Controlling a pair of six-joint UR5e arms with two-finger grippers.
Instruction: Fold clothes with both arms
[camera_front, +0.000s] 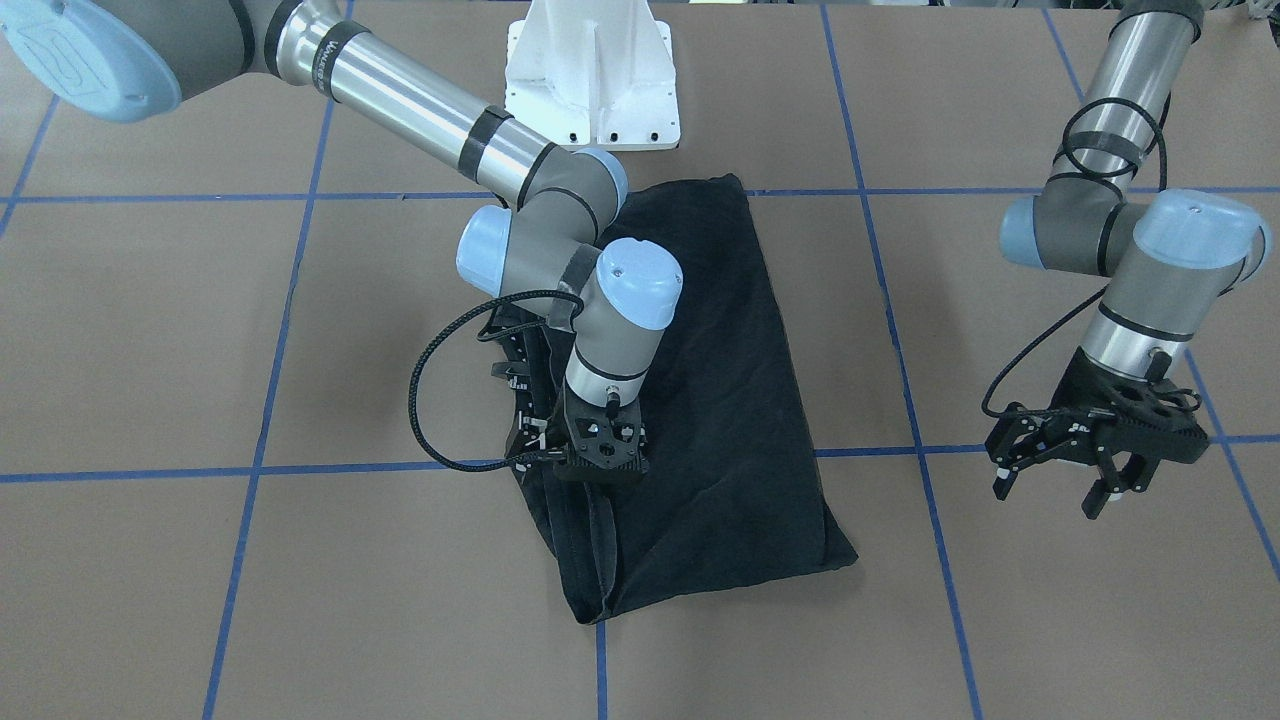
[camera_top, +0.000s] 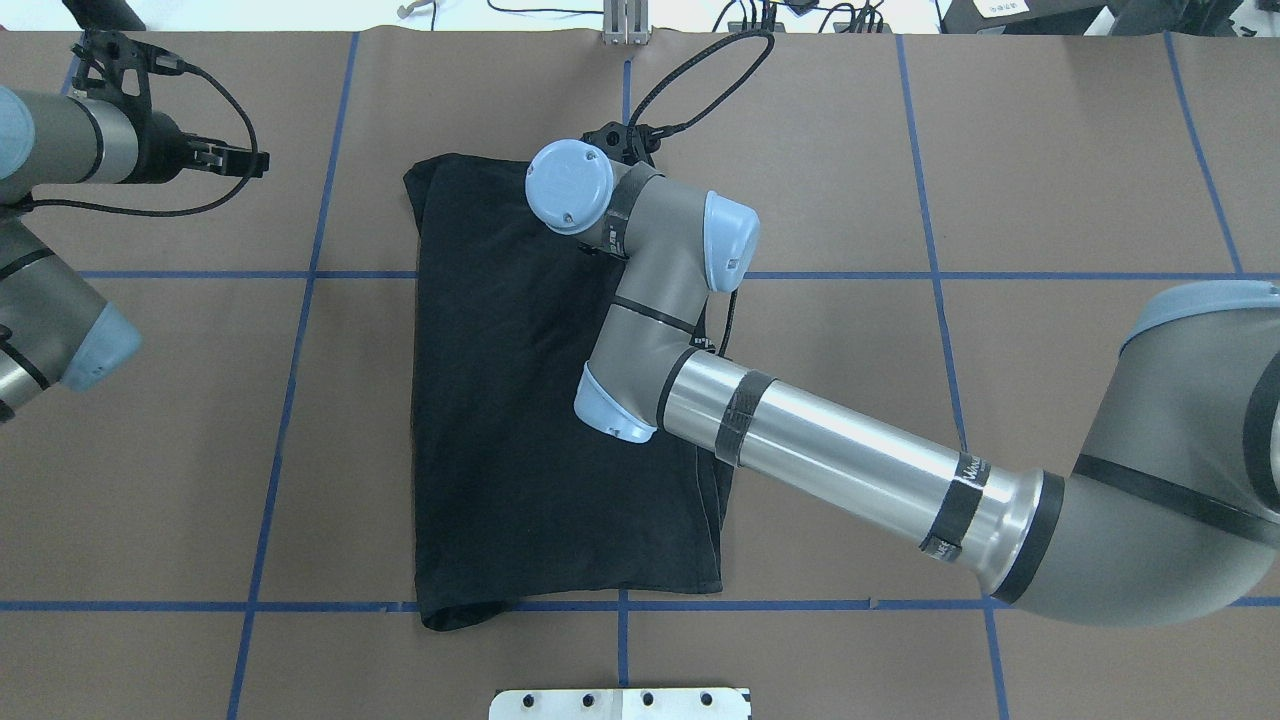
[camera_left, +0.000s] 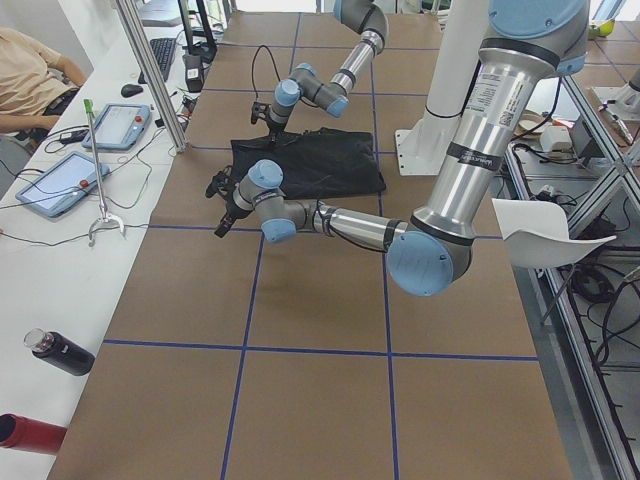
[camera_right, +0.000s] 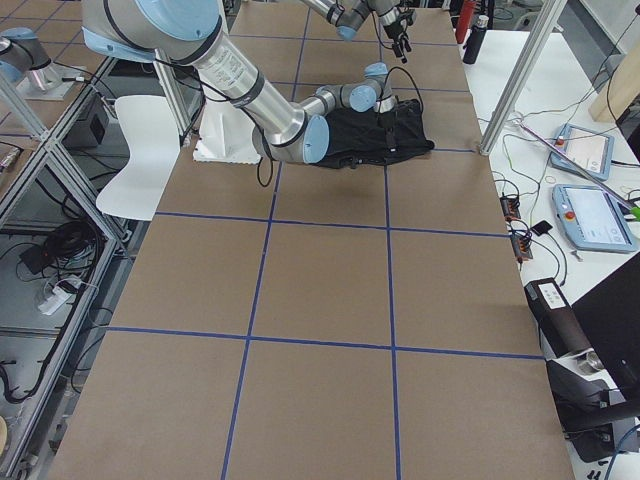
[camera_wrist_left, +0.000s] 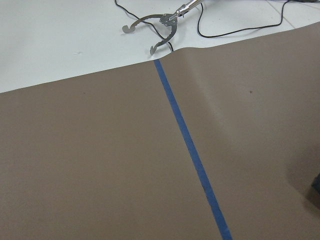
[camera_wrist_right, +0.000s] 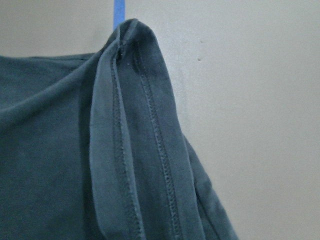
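The black T-shirt (camera_front: 720, 400) lies folded into a long strip in the middle of the table (camera_top: 500, 400); its logo is hidden. My right gripper (camera_front: 600, 468) points down onto the shirt's long edge near the far corner and is open at the hem there. The wrist hides its fingers from above. The right wrist view shows that stitched hem (camera_wrist_right: 150, 150) bunched up close. My left gripper (camera_front: 1065, 485) is open and empty, above bare table well off to the shirt's side (camera_top: 232, 160).
The table is brown with a blue tape grid (camera_wrist_left: 190, 145). The white pedestal base (camera_front: 592, 75) stands at the robot's edge. A side table beyond the far edge holds tablets, a metal tool (camera_wrist_left: 155, 32) and bottles (camera_left: 60, 352). An operator (camera_left: 30, 70) sits there.
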